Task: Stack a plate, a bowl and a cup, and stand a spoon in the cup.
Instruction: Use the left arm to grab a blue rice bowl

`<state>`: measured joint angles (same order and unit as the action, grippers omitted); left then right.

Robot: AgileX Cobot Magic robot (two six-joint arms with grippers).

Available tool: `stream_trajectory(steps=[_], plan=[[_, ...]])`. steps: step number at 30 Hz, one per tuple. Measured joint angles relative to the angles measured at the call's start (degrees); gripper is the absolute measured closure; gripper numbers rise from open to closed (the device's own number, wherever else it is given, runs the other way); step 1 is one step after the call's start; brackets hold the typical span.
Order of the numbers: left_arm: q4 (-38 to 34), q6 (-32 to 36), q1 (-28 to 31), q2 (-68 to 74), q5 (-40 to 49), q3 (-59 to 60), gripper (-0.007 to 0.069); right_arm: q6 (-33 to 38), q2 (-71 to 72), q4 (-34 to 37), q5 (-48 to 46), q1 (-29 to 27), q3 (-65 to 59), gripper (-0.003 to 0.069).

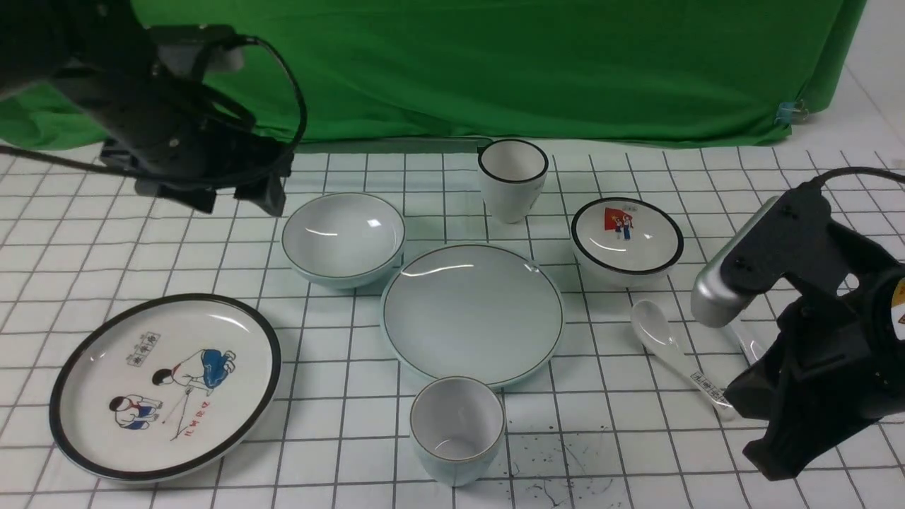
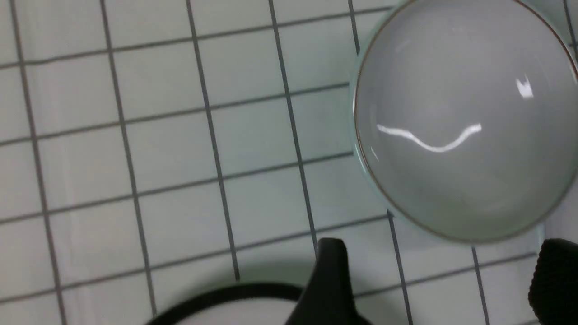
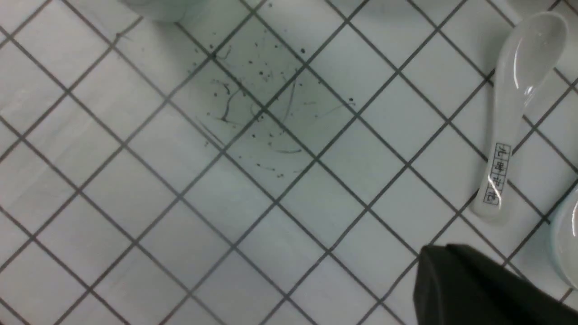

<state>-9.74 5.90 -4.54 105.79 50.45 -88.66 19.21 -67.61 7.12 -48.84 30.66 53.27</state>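
The plate (image 1: 472, 314) lies at the table's middle. The bowl (image 1: 343, 239) stands just behind it to the left, and the cup (image 1: 457, 428) stands upright in front of it. The bowl also shows at the upper right of the left wrist view (image 2: 465, 117). My left gripper (image 1: 240, 196) hangs open and empty above the table left of the bowl, its fingers (image 2: 332, 280) apart beside the rim. My right gripper (image 1: 742, 399) looks shut and empty, low at the right. The spoon (image 1: 748, 346) is mostly hidden under my right arm; its end shows in the right wrist view (image 3: 566, 239).
A black-rimmed plate with cartoon children (image 1: 166, 385) lies front left. A taller white cup (image 1: 512, 177) and a red-flag bowl (image 1: 626, 237) stand at the back. A spoon with printed characters (image 1: 672, 346) lies by my right gripper (image 3: 510, 113). Ink specks (image 1: 558, 459) mark the front.
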Motion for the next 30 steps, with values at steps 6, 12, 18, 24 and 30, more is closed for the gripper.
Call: stream_trajectory(steps=[6, 12, 18, 24, 30], plan=[[-1.2, 0.1, 0.1, 11.4, -0.1, -9.0, 0.0107, -1.7, 0.0, -0.2, 2.5, 0.0, 0.0, 0.0645], [-1.9, 0.1, 0.1, 20.4, -0.1, -14.1, 0.0244, -3.1, 0.0, -0.2, 3.8, 0.0, 0.0, 0.0644], [-1.8, 1.6, 0.1, 20.5, -1.4, -15.1, 0.061, -4.3, 0.0, -0.1, 3.9, 0.0, 0.0, 0.0644], [-1.9, 4.2, -0.7, 14.6, 1.1, -15.1, 0.0634, -4.5, 0.1, -3.0, 1.8, 0.0, 0.6, 0.0641], [-8.7, 9.8, -5.7, 7.2, 7.0, -15.1, 0.0634, -7.3, 3.8, -9.1, -1.2, 0.0, 3.7, 0.0638]])
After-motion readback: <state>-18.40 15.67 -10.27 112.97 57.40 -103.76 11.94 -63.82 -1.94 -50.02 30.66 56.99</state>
